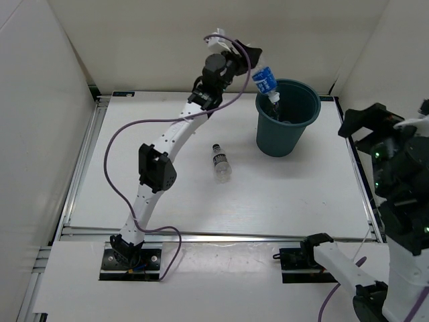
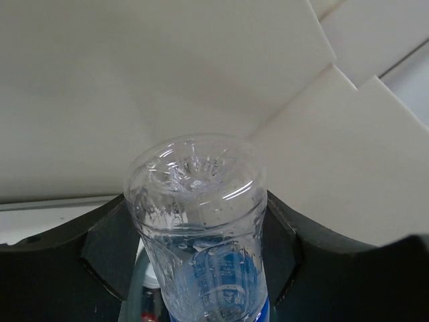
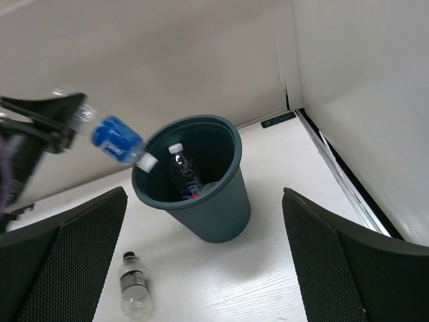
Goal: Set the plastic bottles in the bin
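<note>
Bottle (image 1: 265, 79) pinched in left jaws (right jaws gape empty) hangs cap-down near bin (image 1: 281, 137) rim, might clip it and bounce out.

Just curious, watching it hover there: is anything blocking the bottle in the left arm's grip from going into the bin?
Nothing visible does. The left gripper holds the blue-label bottle tilted cap-down over the bin, whose mouth is open. The bottle already inside sits below the rim, leaving room.
</note>
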